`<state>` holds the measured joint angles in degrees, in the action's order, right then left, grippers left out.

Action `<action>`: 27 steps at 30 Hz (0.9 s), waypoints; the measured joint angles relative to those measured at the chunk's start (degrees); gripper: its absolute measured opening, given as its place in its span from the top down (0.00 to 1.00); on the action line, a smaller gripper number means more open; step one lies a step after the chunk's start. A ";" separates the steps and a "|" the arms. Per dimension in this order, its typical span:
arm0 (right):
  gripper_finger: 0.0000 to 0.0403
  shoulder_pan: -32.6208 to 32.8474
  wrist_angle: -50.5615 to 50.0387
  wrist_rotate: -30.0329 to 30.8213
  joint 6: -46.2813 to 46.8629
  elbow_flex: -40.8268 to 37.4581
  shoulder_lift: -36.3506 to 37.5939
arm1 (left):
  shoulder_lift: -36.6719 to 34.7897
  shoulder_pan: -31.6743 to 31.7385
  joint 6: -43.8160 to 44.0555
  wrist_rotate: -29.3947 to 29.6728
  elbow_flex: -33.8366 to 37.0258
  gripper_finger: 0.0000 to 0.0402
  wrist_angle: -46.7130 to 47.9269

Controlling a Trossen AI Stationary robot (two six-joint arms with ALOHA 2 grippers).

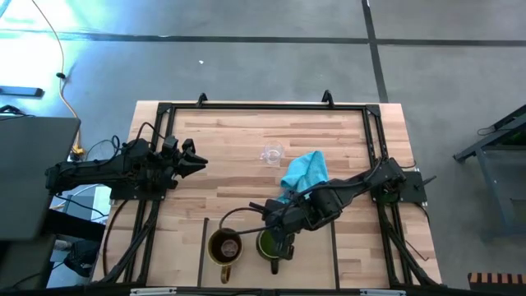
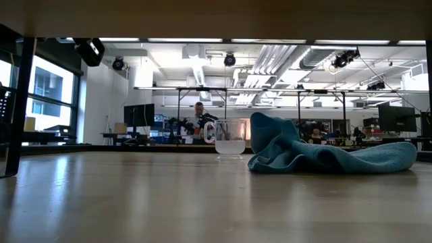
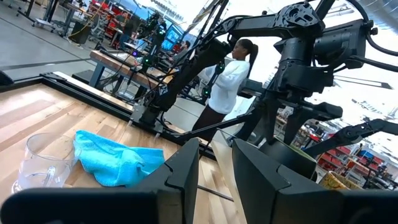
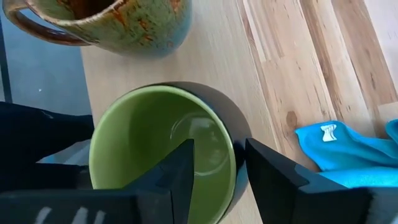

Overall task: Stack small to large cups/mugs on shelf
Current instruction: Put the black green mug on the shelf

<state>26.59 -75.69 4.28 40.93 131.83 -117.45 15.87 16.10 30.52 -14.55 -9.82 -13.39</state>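
From above, the green mug [image 1: 268,243] sat in a bay of the shelf [image 1: 353,261], just beside the brown mug [image 1: 224,246]. The right gripper [image 1: 282,237] was right at the green mug's rim. The glass cup [image 1: 272,154] stood well apart from the green mug, out past the blue cloth [image 1: 302,173]. The left gripper [image 1: 197,160] waited far from the green mug, near the table's left side.

From table height, only the glass cup [image 2: 230,139] and the blue cloth [image 2: 324,151] showed, close together (no gripper or mug showed here).

In the left wrist view, the left gripper [image 3: 214,163] had its fingers a little apart and held nothing. The glass cup [image 3: 42,165] was just beside the blue cloth [image 3: 115,160].

In the right wrist view, the right gripper [image 4: 217,163] had one finger inside the green mug [image 4: 160,150] and one outside, so the wall sat between them. The gap looked narrow, but I could not tell if it was pinching yet. The brown mug [image 4: 118,22] was just beside the green mug.

To do this well, I think it should squeeze the wall firmly, then lift straight up, so it does not bump the brown mug.
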 joint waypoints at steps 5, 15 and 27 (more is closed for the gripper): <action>0.67 0.00 0.06 -0.09 -0.46 0.00 0.00 | 0.00 0.00 0.00 0.00 0.00 0.79 0.00; 0.67 -0.09 0.06 -0.40 -0.86 0.00 0.00 | 0.00 0.01 0.00 0.01 0.00 0.79 0.00; 0.67 -0.76 -0.31 -1.50 -0.97 0.00 -0.04 | -0.01 0.00 0.02 0.00 0.00 0.79 0.00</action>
<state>25.83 -76.01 2.78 39.97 131.83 -117.49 15.86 16.10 30.55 -14.55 -9.82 -13.39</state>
